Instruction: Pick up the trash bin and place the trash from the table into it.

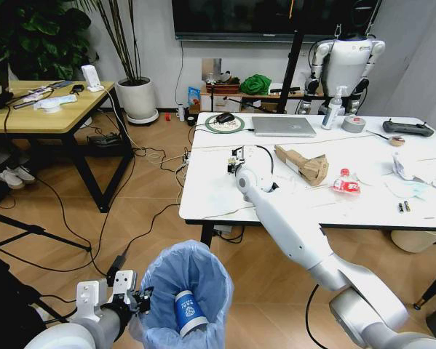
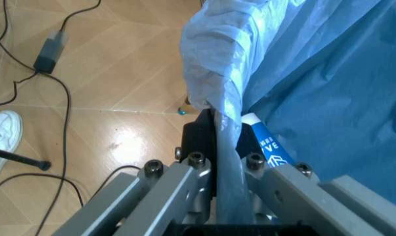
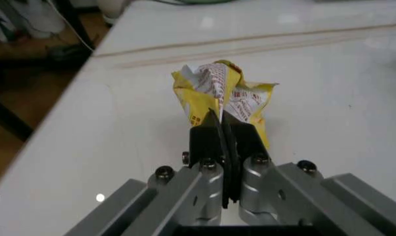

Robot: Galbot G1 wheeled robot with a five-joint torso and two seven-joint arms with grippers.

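White table [image 1: 225, 196], crumpled yellow wrapper [image 3: 224, 98]

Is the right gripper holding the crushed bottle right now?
No, the right gripper is shut on a crumpled yellow wrapper, while the crushed bottle lies on the table.

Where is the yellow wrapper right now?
The yellow wrapper is pinched in the right gripper just over the table, near its left edge, left of the cardboard box.
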